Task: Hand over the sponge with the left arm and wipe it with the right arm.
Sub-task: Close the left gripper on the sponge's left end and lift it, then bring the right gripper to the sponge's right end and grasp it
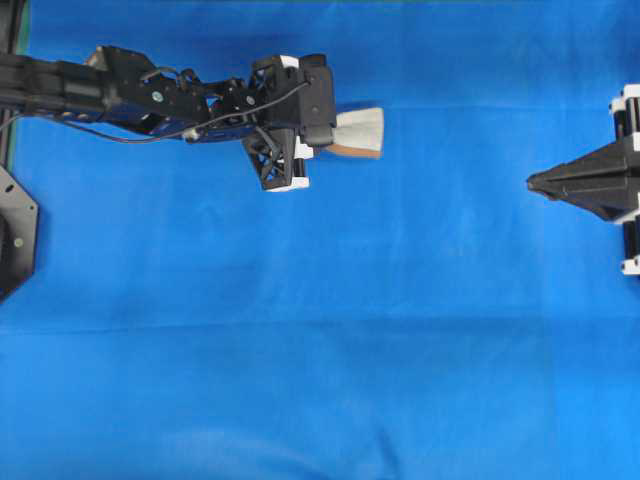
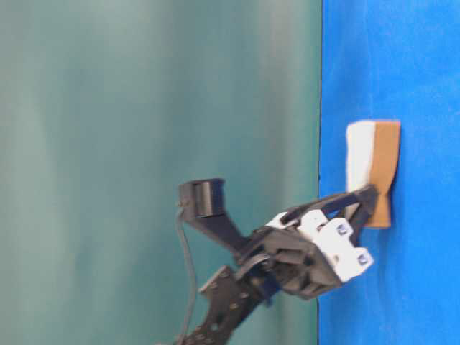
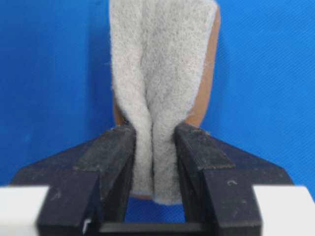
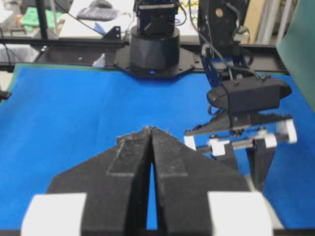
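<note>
Lying flat, sponge (image 1: 358, 131) long axis toward right arm (image 1: 590, 180), left gripper (image 3: 153, 162) pinching it

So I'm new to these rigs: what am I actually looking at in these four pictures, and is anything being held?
Two black robot arms work over a blue cloth. One picture looks straight down from overhead, one looks along the table surface and appears turned sideways, and the other two come from a camera on each arm's wrist. The left end effector is closed on a sponge, grey-white on top with an orange-brown underside; its fingers pinch the sponge so that it creases between them. It is still down on the cloth. The right end effector sits off to the side, shut and empty.
</note>
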Robot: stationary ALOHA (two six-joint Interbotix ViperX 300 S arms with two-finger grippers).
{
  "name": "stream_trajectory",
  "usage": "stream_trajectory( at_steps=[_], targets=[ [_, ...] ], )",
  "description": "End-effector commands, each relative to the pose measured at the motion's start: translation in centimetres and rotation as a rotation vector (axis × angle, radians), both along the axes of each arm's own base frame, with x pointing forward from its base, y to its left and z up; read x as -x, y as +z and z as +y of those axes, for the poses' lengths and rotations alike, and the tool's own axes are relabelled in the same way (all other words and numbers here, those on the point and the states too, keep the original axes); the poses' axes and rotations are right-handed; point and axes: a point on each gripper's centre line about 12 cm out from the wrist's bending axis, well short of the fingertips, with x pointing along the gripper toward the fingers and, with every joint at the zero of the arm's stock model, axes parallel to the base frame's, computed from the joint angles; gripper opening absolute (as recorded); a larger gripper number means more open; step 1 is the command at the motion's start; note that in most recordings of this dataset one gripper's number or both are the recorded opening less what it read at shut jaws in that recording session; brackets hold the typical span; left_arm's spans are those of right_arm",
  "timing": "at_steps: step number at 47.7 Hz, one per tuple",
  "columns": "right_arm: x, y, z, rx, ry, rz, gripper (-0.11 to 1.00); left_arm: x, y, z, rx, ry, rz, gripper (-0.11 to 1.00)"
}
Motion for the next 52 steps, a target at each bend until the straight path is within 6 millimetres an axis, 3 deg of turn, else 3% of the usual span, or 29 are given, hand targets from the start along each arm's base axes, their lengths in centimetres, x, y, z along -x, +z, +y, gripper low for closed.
stream_trajectory(
  at_steps=[1,15,28,42,52],
  targets=[
    [-0.3,0.8,0.0,-0.001,-0.001,-0.02,0.0,-0.3,4.0,-0.9,-0.012,-0.018,-0.067,0.22],
    [-0.3,0.8,-0.1,-0.001,-0.003,-0.017,0.0,0.9,10.5,-5.9,0.057,-0.07,-0.146,0.22],
    [-0.3,0.8,-0.1,-0.003,-0.004,0.001,0.0,1.2,12.0,-10.9,0.103,-0.163,-0.181,0.22],
    [-1.5,0.7,-0.1,-0.027,-0.009,0.029,0.0,1.0,12.1,-11.1,0.104,-0.167,-0.184,0.22],
    [-3.9,0.4,-0.2,-0.035,-0.011,0.075,0.0,1.0,12.1,-11.1,0.105,-0.167,-0.182,0.22]
  ],
)
